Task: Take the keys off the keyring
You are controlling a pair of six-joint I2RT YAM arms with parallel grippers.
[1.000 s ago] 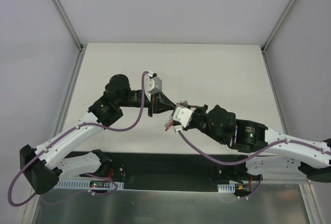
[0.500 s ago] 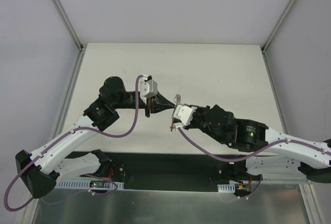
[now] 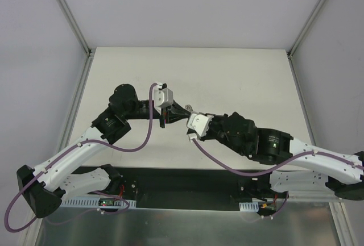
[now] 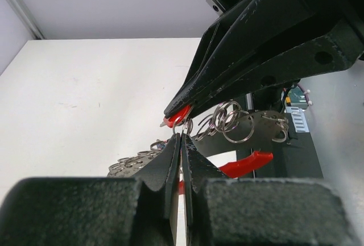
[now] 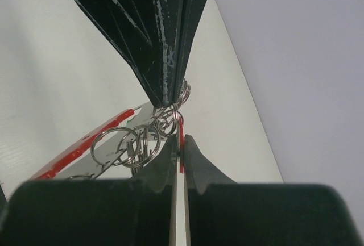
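Observation:
Both grippers meet tip to tip above the table's middle in the top view, left gripper (image 3: 183, 115) and right gripper (image 3: 190, 119). In the left wrist view my left gripper (image 4: 181, 139) is shut on a thin silvery ring of the keyring (image 4: 187, 126). The right gripper (image 4: 172, 116) comes in from the upper right, shut on a small red-headed key (image 4: 179, 115). More silver rings (image 4: 229, 120) and the red curved band (image 4: 248, 163) hang beside them. In the right wrist view the right gripper (image 5: 180, 141) pinches the red key head (image 5: 181, 135); the rings (image 5: 133, 142) and red band (image 5: 85, 142) hang left.
The white table (image 3: 239, 81) has grey walls on three sides, with metal corner posts at the back. The arm bases and a black strip (image 3: 182, 186) lie along the near edge. A flat silvery perforated piece (image 4: 136, 162) hangs by my left fingers.
The right gripper has barely moved, staying close to the left gripper's tip. The left arm shifted slightly left earlier, then held still. The hanging bunch still shows a little from above.

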